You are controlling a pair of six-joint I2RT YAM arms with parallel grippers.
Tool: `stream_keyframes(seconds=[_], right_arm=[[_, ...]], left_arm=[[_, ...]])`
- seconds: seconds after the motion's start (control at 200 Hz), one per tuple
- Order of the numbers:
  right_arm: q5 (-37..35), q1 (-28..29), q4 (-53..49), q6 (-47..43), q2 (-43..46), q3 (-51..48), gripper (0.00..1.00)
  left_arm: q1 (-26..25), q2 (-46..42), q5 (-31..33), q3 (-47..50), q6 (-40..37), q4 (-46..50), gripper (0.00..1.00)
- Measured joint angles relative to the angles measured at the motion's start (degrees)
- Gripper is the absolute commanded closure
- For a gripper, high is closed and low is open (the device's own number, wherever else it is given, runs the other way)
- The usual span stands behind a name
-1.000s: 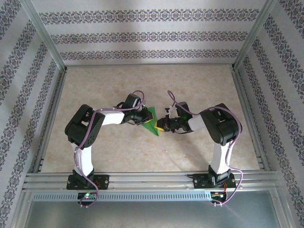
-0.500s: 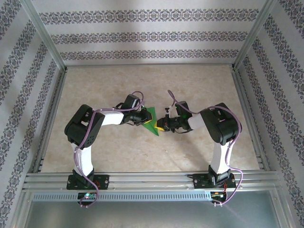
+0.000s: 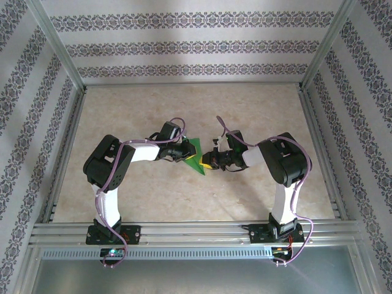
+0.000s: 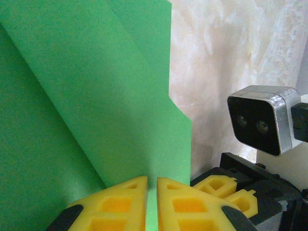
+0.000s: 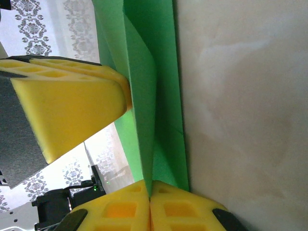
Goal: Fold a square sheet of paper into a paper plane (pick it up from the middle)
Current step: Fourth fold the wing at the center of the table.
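Near edge of the table (image 3: 184,202): both arm bases sit on the aluminium rail (image 3: 196,228), left arm at the left and right arm at the right. Each arm bends inward, so the two wrists meet near the middle of the surface.

Left gripper (image 3: 184,151): it points toward the right arm. In the left wrist view the yellow pads (image 4: 122,202) are clenched (image 4: 151,187) on the edge of the folded green paper (image 4: 96,96), with a thin strip of green showing in the slit between them. From there the paper fans up and away in overlapping creased layers with a stepped right edge.

Right gripper (image 3: 208,162): it faces the left one across the paper. In the right wrist view its pads are pressed together (image 5: 150,198) with a fold of the green paper (image 5: 154,96) running straight into the seam, so it is grasping the paper. The left gripper's yellow finger (image 5: 72,110) touches the same paper from the other side.

The folded green paper (image 3: 195,155) appears from above as a narrow triangle between the two grippers, around the middle of the table. Whether its lower tip touches the surface cannot be told.

In the left wrist view, the right gripper's fingers (image 4: 226,188) and its wrist camera (image 4: 262,126) are just beside the paper.

Far edge: patterned walls (image 3: 184,46).
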State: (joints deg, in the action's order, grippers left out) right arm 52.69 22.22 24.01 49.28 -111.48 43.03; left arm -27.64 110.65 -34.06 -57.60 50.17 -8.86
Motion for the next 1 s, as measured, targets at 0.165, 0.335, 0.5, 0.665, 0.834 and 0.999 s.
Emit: stream_keyframes(seconds=[0.165,0.335,0.5,0.665,0.834,0.999], right_arm=[[0.37,0.00,-0.22,-0.11,0.00,0.13,0.85],[0.52,0.02,-1.11,-0.52,0.17,0.52,0.85],[0.46,0.04,-3.21,-1.77,0.24,1.33,0.85],[0.33,0.15,-4.35,-2.58,0.22,1.77,0.85],[0.33,0.17,-4.83,-2.75,0.24,1.95,0.85],[-0.52,0.46,-5.68,-2.73,0.90,2.16,0.83]], left_arm=[[0.00,0.09,0.00,0.00,0.00,0.02,0.87],[0.00,0.17,0.00,0.00,0.15,0.50,0.87],[0.00,0.17,0.02,-0.02,0.15,1.42,0.87],[0.00,0.28,0.04,-0.28,0.13,2.21,0.87],[0.00,0.76,0.00,-0.70,0.13,2.36,0.87],[0.00,1.07,0.04,-0.92,0.11,2.84,0.87]])
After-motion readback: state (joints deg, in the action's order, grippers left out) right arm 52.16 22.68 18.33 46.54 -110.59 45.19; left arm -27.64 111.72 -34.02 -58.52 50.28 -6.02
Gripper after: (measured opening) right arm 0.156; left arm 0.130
